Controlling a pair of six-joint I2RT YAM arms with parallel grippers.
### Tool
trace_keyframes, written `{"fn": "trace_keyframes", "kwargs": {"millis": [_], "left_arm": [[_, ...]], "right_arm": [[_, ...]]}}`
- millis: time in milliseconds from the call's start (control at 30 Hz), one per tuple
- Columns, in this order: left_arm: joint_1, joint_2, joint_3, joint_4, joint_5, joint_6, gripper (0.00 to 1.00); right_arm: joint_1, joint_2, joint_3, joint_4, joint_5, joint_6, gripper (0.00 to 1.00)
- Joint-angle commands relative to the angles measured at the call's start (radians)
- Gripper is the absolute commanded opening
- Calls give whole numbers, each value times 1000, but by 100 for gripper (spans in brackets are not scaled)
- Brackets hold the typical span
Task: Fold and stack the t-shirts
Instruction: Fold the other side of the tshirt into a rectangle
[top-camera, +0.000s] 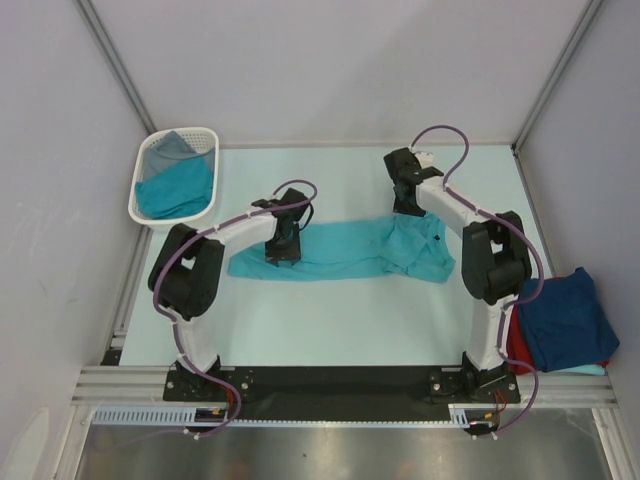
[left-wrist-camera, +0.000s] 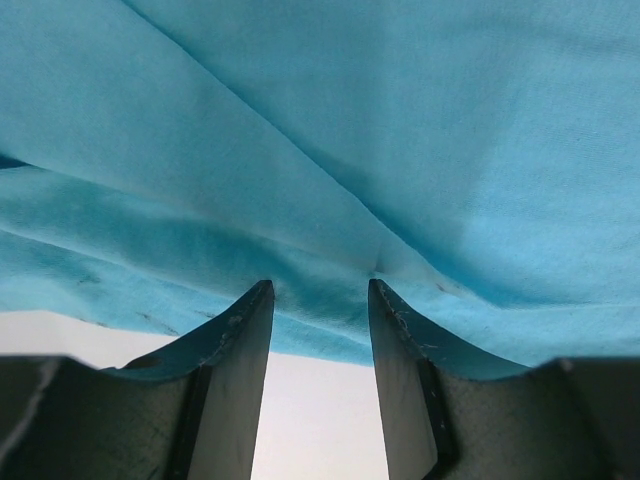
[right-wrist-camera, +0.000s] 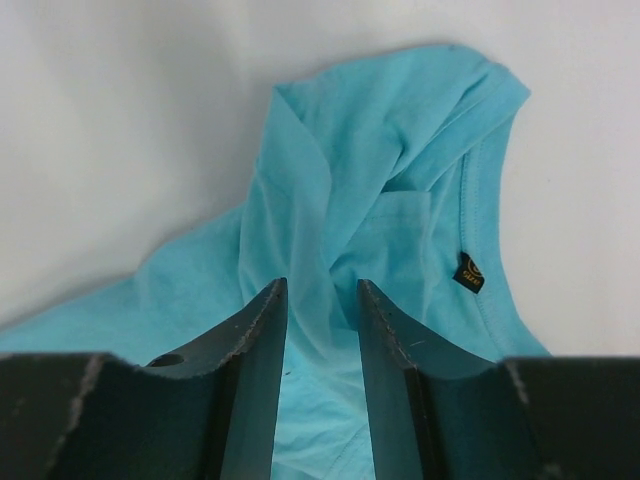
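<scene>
A teal t-shirt (top-camera: 340, 250) lies stretched in a long band across the middle of the table. My left gripper (top-camera: 282, 252) stands on its left half. In the left wrist view the left gripper (left-wrist-camera: 320, 288) is open, its tips against the shirt's (left-wrist-camera: 330, 130) near edge, with bare table showing in the gap. My right gripper (top-camera: 408, 207) hovers over the bunched right end. In the right wrist view the right gripper (right-wrist-camera: 322, 285) is open, with a raised fold of the shirt (right-wrist-camera: 380, 150) under the gap. A navy t-shirt (top-camera: 565, 320) lies on a red one (top-camera: 518, 345) at the right.
A white slotted basket (top-camera: 180, 135) at the back left holds another teal shirt (top-camera: 178, 188) and a grey one (top-camera: 170, 150). Grey walls close in the table on three sides. A small dark label (right-wrist-camera: 468, 272) is sewn at the shirt's hem.
</scene>
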Motion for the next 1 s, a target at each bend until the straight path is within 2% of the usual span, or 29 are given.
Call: {"fn": "trace_keyframes", "kwargs": {"millis": [0,300,433,533,567,967], "left_arm": [[-8,10,13,17,23,-5,48],[-8,4,14,17,21,-4,48],[-8,7,17,17,23,-4,48],[-8,10,23,14,21,-2,48],[-8,12,25,14,21,-1,48],[-8,25,45,12,24,6,48]], "right_arm": [[13,19,7,-3,-2,14,40],[1,58,10,-18,-15,23,35],[-10,78,20,-43,-26,33,29],[-16,76,14,-50,-23,42,11],[-17,67,13,-53,-12,45,0],[-36,-2,-61,-135,95,128,0]]}}
